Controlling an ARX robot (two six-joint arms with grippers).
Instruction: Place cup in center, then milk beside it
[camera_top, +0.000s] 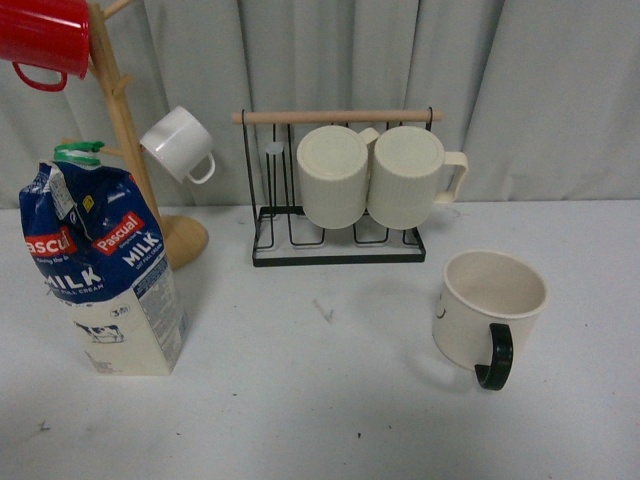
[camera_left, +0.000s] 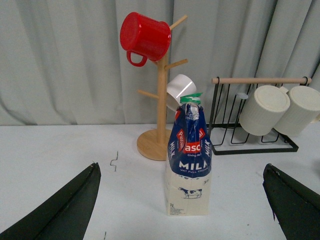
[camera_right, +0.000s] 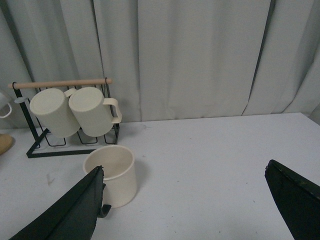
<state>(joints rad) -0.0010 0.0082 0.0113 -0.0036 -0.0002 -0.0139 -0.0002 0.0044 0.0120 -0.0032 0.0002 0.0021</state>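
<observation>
From the front, a black wire mug rack with a wooden top bar (camera_top: 335, 117) stands at the back of the white bench (camera_top: 300, 420). Two ribbed cream mugs (camera_top: 335, 175) hang on it side by side. The wide cream cup with the black loop handle (camera_top: 490, 305) sits upright on the bench, in front of the rack and off to its right, handle towards the camera. The tall blue-and-cream milk carton with a green clip (camera_top: 105, 270) stands upright well to the rack's left and nearer the camera. Just left of the rack is a wooden mug tree (camera_top: 125, 120) carrying a red mug (camera_top: 45, 35) and a small white mug (camera_top: 178, 143). Neither arm shows here.

From the left wrist, the left gripper (camera_left: 181, 166) is spread wide and holds nothing. Its dark fingers (camera_left: 65, 210) are clear of the carton, which stands between them with the rack behind and to one side.

From the right wrist, the right gripper (camera_right: 185, 165) is likewise spread wide and empty. The cup stands in front of the rack, close by one finger that hides part of its handle. I cannot tell whether they touch.
</observation>
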